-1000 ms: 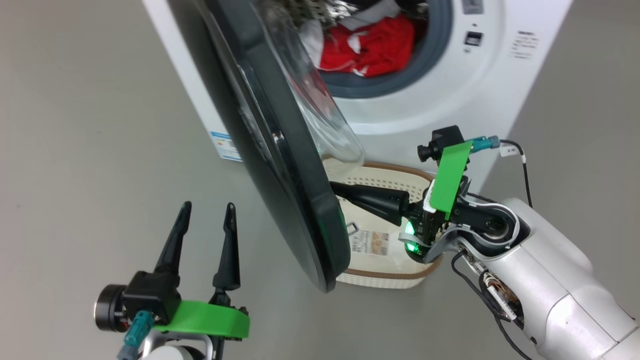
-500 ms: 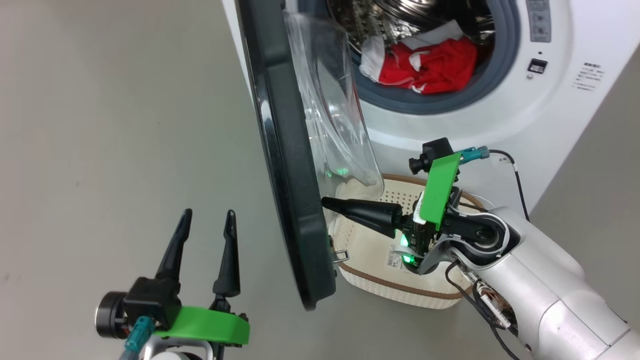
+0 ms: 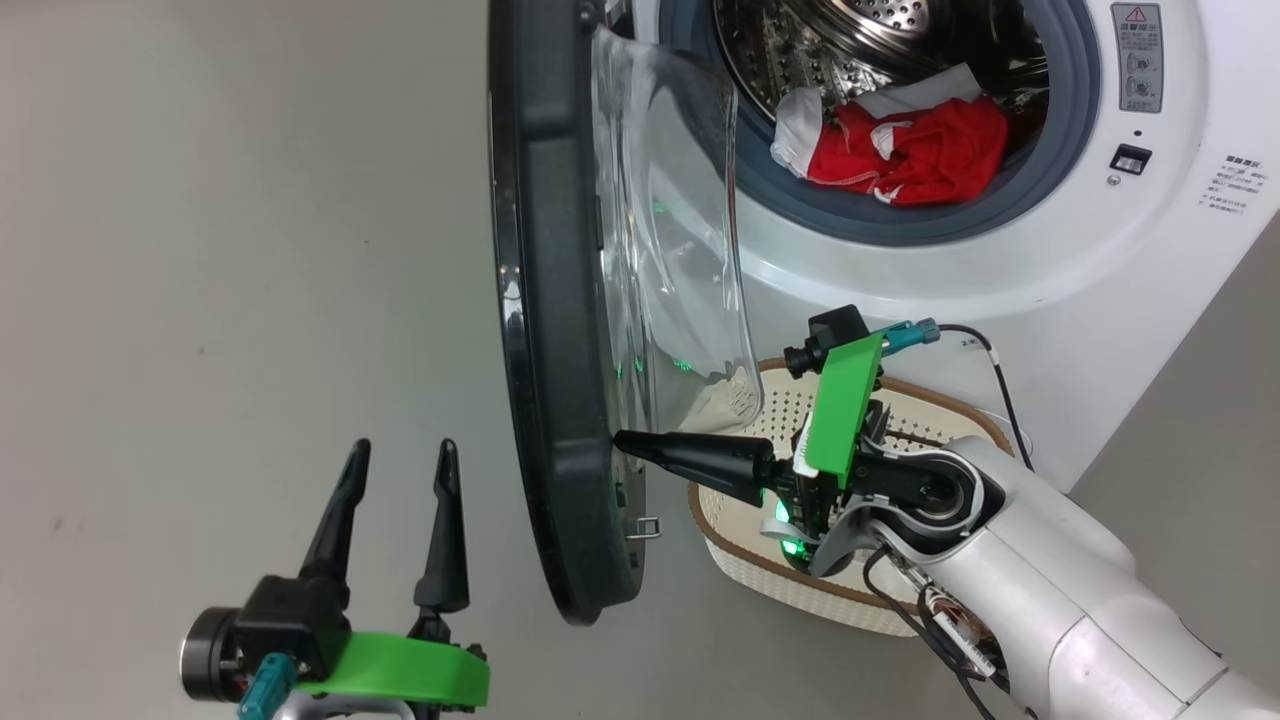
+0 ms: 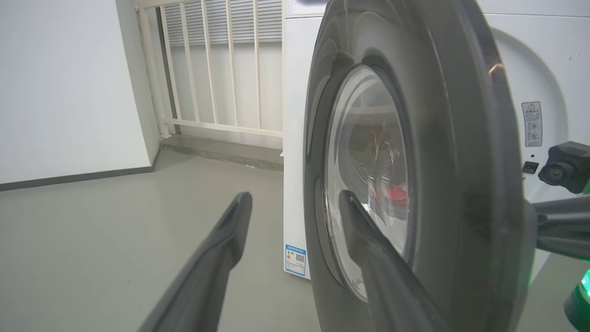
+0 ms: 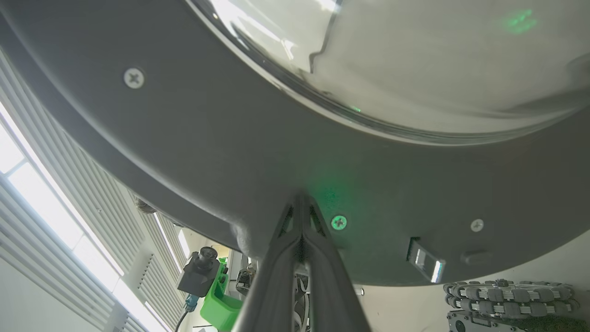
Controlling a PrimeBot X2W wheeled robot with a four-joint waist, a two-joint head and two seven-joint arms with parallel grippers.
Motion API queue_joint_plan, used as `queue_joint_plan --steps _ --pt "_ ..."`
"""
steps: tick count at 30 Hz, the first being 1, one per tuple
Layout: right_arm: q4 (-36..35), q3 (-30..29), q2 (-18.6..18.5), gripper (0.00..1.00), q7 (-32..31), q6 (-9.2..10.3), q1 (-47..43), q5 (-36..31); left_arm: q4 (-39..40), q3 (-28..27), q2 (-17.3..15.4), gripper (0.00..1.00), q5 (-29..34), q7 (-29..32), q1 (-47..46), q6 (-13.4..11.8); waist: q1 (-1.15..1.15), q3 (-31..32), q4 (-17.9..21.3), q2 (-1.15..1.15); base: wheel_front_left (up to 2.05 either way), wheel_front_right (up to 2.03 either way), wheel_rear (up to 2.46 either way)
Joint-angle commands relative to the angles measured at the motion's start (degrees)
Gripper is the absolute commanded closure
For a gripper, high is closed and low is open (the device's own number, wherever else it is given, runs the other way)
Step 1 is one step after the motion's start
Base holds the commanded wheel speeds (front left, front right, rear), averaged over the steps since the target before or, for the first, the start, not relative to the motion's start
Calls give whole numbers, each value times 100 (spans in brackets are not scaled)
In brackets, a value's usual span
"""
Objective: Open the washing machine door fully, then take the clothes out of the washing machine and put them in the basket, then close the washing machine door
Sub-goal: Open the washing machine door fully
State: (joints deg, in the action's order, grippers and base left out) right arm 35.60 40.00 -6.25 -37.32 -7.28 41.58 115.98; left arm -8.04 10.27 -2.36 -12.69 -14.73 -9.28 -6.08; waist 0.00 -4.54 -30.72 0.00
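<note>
Under both grippers lies a smooth grey floor, and past the left gripper I can see a plain white wall and a white railing with thin bars. Just one washing machine stands on this floor, big and white, with one small blue label low on its side. Its one round door, the washing machine door, is swung out and stands edge-on between the two grippers. The left gripper hangs on the outer side of the door with its two dark fingers spread apart and nothing between them. The right gripper is on the inner side, its two fingers pressed tight together with nothing held, and its tip touches the door's dark rim just beside a screw. I count three screws on that rim. The clear glass bowl bulges out just above the right gripper. One basket sits on the floor right under the right gripper's wrist. The clothes lie in one red and white heap inside the steel drum, well past the right gripper; I cannot tell how many pieces are in it.
</note>
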Motion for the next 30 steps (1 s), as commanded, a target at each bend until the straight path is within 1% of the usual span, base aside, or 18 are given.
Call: queue_joint_plan --steps 1,8,15,17,18,19,25,27,30 --pt "-102 50 156 100 -3 -21 87 111 181 -216 -82 0 -51 -27 -30 -47 0 -13 -6 0 0 0 0" --pt "-49 127 145 100 44 -21 93 -74 168 -226 -87 0 -64 -27 9 -42 0 8 3 0 0 0 0" --pt "-334 227 -79 100 388 -21 -57 -687 78 -196 -89 0 -106 -27 4 -6 0 60 30 0 0 0 0" --pt "-472 264 -176 60 528 -21 -152 -918 48 -190 -94 0 -119 -27 1 8 0 82 39 0 0 0 0" --pt "-547 280 -227 9 615 -21 -198 -1046 34 -188 -97 0 -128 -27 0 15 0 87 42 0 0 0 0" --pt "-625 298 -274 0 686 -21 -254 -1159 21 -187 -99 0 -135 -27 -2 17 0 94 45 0 0 0 0" --pt "-1078 351 -619 0 1238 -21 -542 -1870 -41 -183 -104 0 -180 -27 -20 15 0 122 61 0 0 0 0" --pt "-1201 406 -785 0 1559 -21 -594 -2277 -52 -187 -103 0 -202 -27 -28 15 0 130 64 0 0 0 0" --pt "-1257 586 -1038 0 2188 -21 -653 -3082 -63 -206 -113 0 -224 -27 -31 16 0 153 72 0 0 0 0"
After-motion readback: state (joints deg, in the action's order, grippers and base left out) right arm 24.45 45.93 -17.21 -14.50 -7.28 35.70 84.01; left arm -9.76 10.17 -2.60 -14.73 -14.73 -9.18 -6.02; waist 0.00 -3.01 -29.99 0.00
